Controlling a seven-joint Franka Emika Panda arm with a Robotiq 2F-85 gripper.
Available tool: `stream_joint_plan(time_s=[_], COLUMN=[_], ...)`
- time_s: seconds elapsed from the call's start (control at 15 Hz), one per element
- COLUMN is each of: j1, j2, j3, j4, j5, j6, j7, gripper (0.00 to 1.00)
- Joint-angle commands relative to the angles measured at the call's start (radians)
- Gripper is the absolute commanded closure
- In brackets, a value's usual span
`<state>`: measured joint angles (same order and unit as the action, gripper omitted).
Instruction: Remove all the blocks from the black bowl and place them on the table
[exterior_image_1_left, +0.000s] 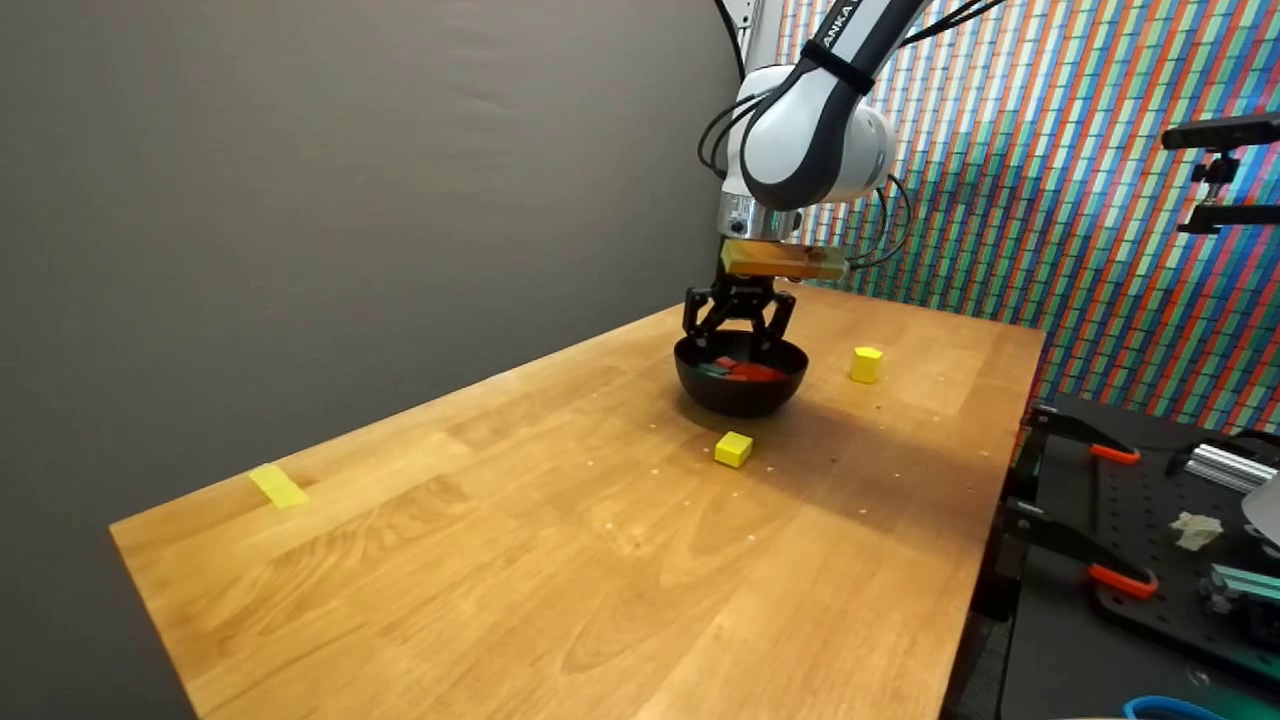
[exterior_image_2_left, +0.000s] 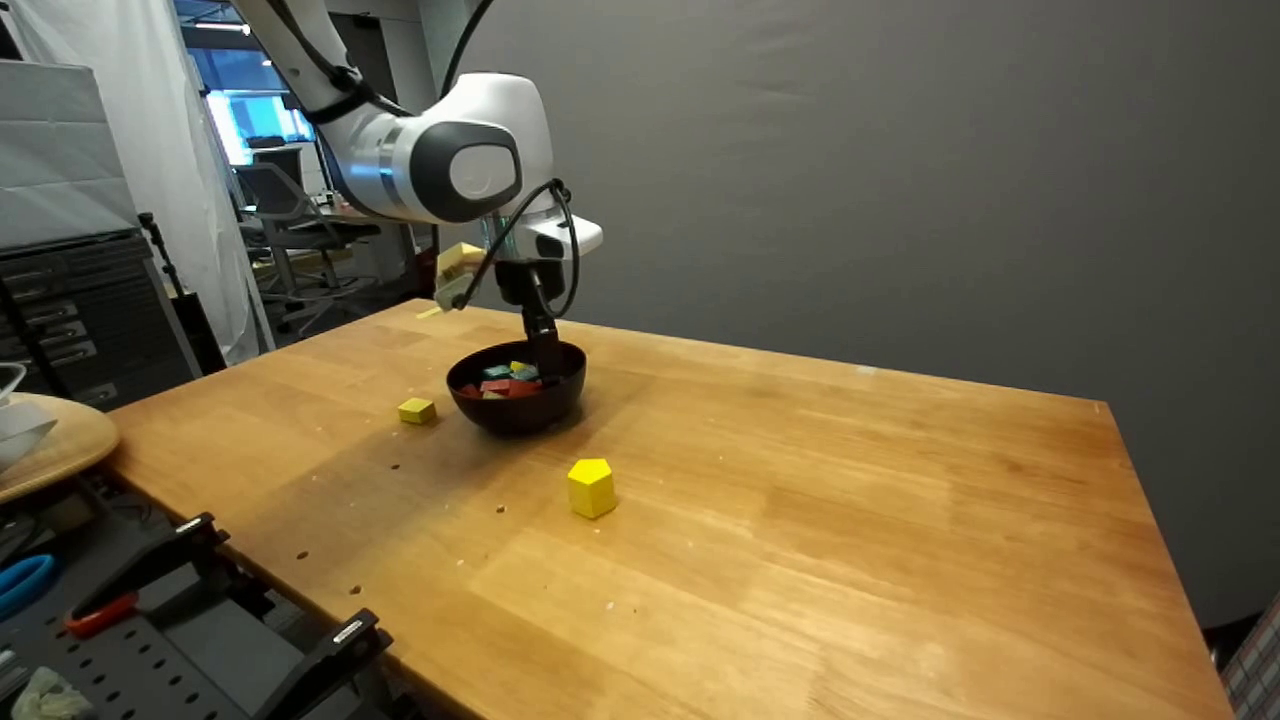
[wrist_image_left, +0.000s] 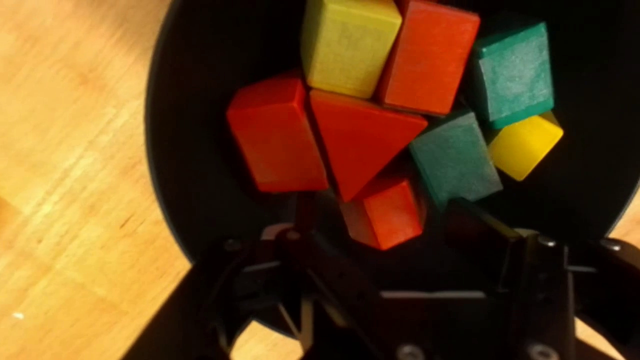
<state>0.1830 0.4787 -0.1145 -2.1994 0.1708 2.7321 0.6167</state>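
The black bowl (exterior_image_1_left: 740, 398) stands on the wooden table (exterior_image_1_left: 480, 560); it also shows in an exterior view (exterior_image_2_left: 520, 418). In the wrist view it holds several blocks: a yellow block (wrist_image_left: 347, 52), red blocks (wrist_image_left: 280, 142), a red triangle (wrist_image_left: 362, 137), green blocks (wrist_image_left: 517, 77) and a smaller yellow block (wrist_image_left: 525, 145). My gripper (exterior_image_1_left: 735, 342) points down into the bowl. Its fingers (wrist_image_left: 382, 217) are apart, with a small red block (wrist_image_left: 392, 215) between them and gaps on both sides. Two yellow blocks (exterior_image_1_left: 733, 449) (exterior_image_1_left: 866, 365) lie on the table outside the bowl.
A flat yellow tape strip (exterior_image_1_left: 279, 485) is stuck near the table's wall-side edge. A grey wall (exterior_image_1_left: 350, 200) runs along that edge. Black clamps (exterior_image_1_left: 1080, 540) with orange parts grip the opposite edge, beside a dark lower bench (exterior_image_1_left: 1060, 640).
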Motion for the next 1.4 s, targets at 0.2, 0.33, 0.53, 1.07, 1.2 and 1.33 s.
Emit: stream_joint_plan(time_s=[0.2,0.33,0.53,1.07,1.2,1.33], j1=[-0.004,-0.005,-0.022,-0.007,0.006,0.021], j2=[-0.009,-0.009,-0.007,0.02,0.031,0.041], j3=[-0.021,-0.037,-0.035,-0.025,-0.026,-0.03], j4=[0.006,0.003,0.003,0.011,0.009,0.007], j5=[-0.004,-0.007,0.011,-0.009,-0.019,-0.032], j6=[0.01,0.028,0.038,0.02,0.012,0.004], j7=[0.057,0.084,0.111,0.138,0.139,0.14], gripper=[0.45,0.35,0.23,0.24,0.28,0.37])
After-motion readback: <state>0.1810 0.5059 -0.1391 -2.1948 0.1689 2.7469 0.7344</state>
